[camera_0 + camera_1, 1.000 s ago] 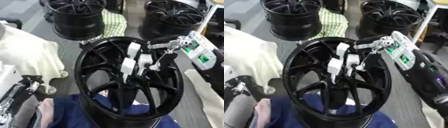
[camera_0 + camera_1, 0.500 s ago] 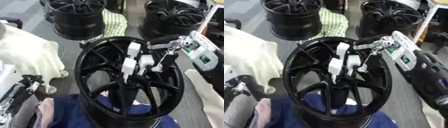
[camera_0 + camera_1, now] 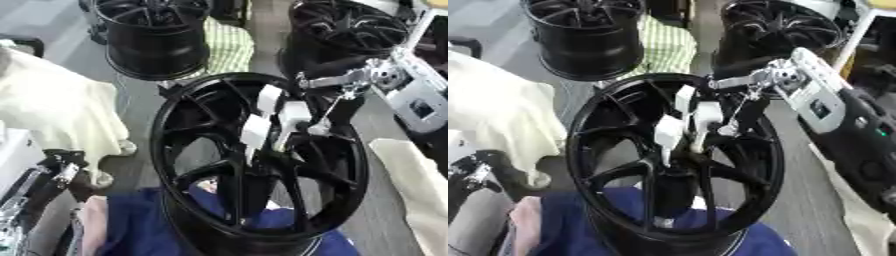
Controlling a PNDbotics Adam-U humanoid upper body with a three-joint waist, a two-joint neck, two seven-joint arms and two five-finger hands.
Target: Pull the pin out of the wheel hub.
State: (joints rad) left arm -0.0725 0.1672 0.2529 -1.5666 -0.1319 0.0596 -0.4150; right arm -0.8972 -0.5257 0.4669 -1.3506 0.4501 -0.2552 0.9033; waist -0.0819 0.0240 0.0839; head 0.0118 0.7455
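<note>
Floor: wheel hub (image 3: 254, 165), perhaps pinned.

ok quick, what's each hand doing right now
Right hand: lifting a white piece out of the wheel hub.
Left hand: low left, idle; fingers cannot be told.

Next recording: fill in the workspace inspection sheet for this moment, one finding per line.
Surface: grey floor; wheel hub stands on a blue cloth.
Job's things: black wheel hub in the centre, face tilted toward the camera; white pieces stand at its middle; the pin cannot be told apart.
Clutter: cream cloth at left; green checked cloth behind.
Hands: right hand lifts a white piece from the hub's centre, fingers curled; left hand idle at lower left.
Cables: a thin pale one by the back-left wheel.
Surroundings: two more black wheels farther back.
</note>
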